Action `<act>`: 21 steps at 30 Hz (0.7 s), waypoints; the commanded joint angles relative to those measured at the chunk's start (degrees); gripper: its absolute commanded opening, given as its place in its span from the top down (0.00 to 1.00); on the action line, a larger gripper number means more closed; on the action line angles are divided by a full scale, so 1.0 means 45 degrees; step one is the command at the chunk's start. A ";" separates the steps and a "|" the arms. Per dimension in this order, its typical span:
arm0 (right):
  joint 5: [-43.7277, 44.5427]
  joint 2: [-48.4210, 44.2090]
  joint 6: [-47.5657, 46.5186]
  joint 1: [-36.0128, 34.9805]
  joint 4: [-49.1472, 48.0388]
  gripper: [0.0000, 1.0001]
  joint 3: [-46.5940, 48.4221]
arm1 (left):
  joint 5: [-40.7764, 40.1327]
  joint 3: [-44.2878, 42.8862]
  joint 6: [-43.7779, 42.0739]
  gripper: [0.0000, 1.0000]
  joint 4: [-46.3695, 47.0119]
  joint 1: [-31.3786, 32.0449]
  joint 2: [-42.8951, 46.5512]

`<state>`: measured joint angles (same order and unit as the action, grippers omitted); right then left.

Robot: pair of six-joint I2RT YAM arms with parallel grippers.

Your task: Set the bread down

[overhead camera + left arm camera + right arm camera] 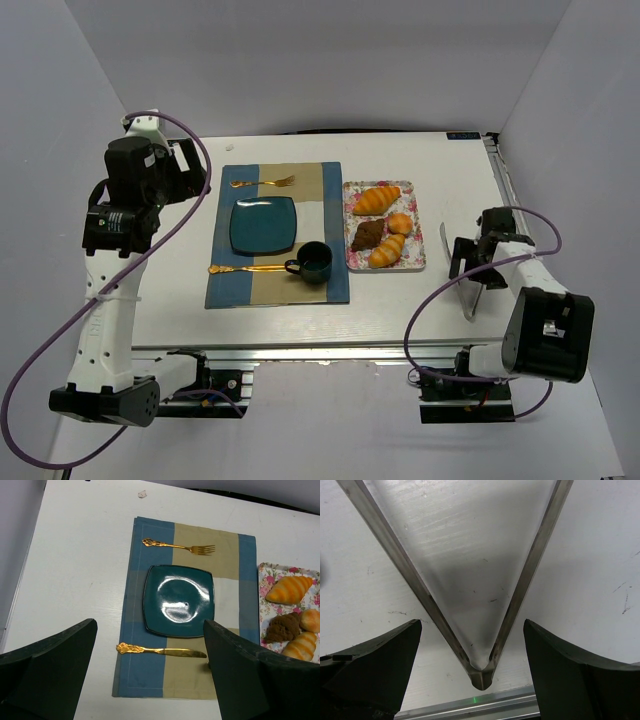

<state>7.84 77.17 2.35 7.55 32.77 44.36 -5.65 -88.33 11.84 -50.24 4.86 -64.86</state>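
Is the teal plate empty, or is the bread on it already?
Empty: the plate shows only bare glaze, and the bread sits on the floral tray.

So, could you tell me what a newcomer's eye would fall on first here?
Probably the floral tray of pastries right of the placemat, the small round bread at its right edge. Next, the glossy teal plate mid-placemat, between a gold fork and knife. At far right, the right pincer is open over steel tongs.
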 commanded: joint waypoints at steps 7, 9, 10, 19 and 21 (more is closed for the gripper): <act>-0.0354 0.2126 -0.0073 0.0080 0.0177 0.11 0.1040 | -0.0522 -0.0682 -0.0364 0.02 -0.0203 0.0052 -0.0098; -0.0257 0.2517 0.0063 0.0080 0.0255 0.11 0.1294 | -0.0658 -0.0702 -0.0442 0.02 -0.0242 0.0052 -0.0098; -0.0122 0.2636 0.0083 0.0080 0.0275 0.11 0.1334 | -0.0717 -0.0702 -0.0462 0.02 -0.0262 0.0052 -0.0098; -0.0061 0.3614 0.0376 0.0080 0.0568 0.30 0.1802 | -0.0932 -0.0819 -0.0618 0.02 -0.0320 0.0052 -0.0176; -0.0062 0.3459 0.0435 0.0080 0.0801 0.45 0.1938 | -0.0951 -0.0877 -0.0657 0.02 -0.0320 0.0052 -0.0196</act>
<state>5.54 91.98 3.60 7.46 36.40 51.92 -8.99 -90.06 9.74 -51.09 4.86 -65.87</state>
